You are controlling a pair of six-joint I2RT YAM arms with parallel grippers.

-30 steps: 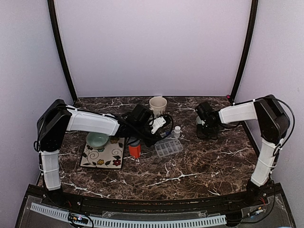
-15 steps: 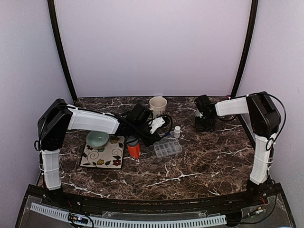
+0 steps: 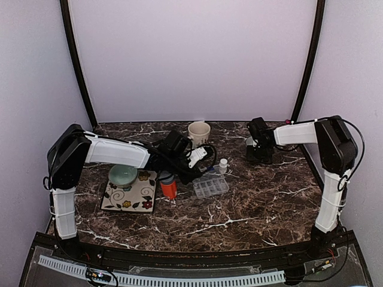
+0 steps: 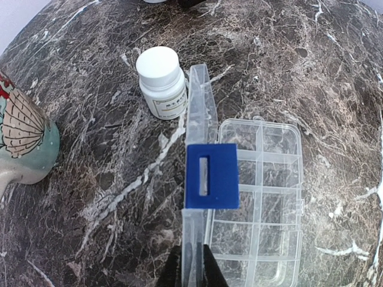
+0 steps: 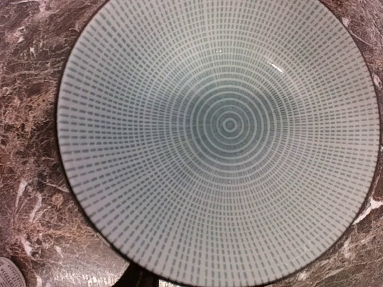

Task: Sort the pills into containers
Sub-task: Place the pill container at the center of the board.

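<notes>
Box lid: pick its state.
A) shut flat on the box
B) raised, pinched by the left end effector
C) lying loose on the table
B: the left end effector grips the lid, which stands on edge beside the open box.

organiser box cut at btm edge, patterned mug cropped left, bowl rim cropped at top

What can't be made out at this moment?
Pills: none discernible; near compartments of the organiser cut off by left wrist view's bottom edge.
Label on the bottle: blurred in left wrist view.
</notes>
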